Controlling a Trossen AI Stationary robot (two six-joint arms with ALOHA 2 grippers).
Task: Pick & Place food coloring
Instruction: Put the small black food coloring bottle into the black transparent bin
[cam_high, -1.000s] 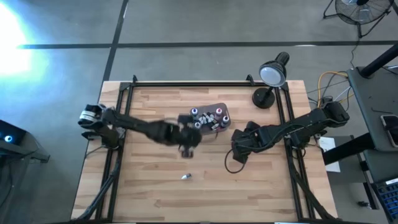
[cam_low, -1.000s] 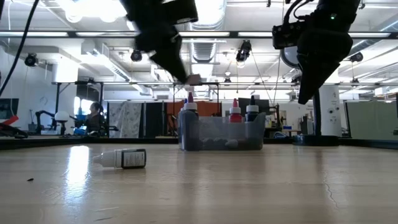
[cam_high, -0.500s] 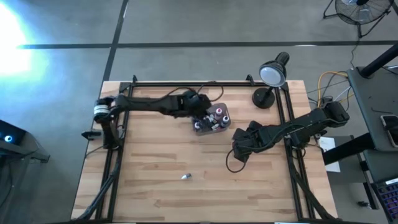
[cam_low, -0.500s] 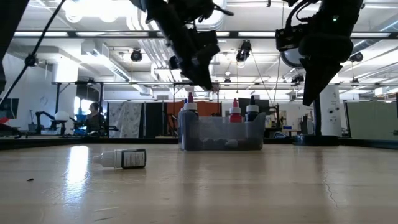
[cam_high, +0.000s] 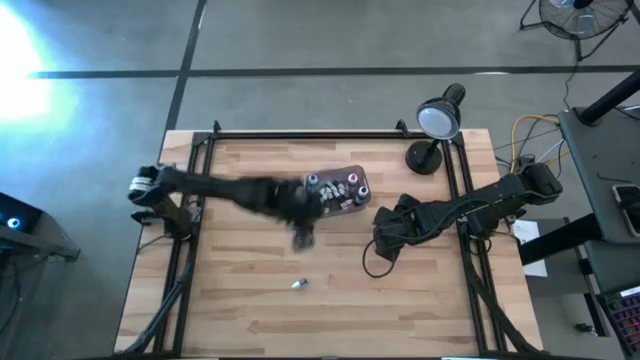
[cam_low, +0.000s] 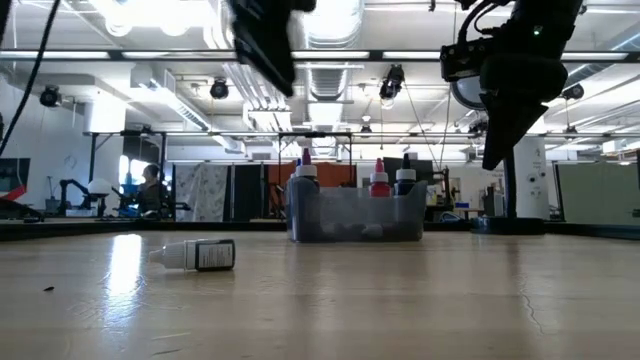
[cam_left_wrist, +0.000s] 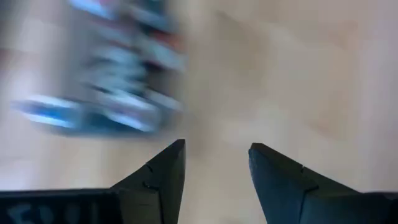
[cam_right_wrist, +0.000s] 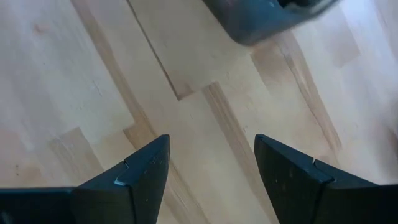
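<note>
1. While the left arm reaches across the table (cam_high: 240, 300) from its left edge, the left gripper (cam_high: 303, 236) hangs above the wood just beside the smoky-grey tub (cam_high: 338, 192), on its near-left side; its fingers (cam_left_wrist: 163, 174) are spread with bare wood between them, nothing held.
2. Most of the food coloring bottles (cam_high: 338, 188) stand upright inside the tub, their blue, pink and white caps poking above its rim in the low view (cam_low: 379, 182).
3. One loose bottle (cam_high: 299, 284) lies on its side on the wood, nearer the front edge than the left gripper and apart from it.
4. Right of the tub, the right gripper (cam_high: 382, 243) waits over bare wood, fingers (cam_right_wrist: 140, 171) apart and empty.
</note>
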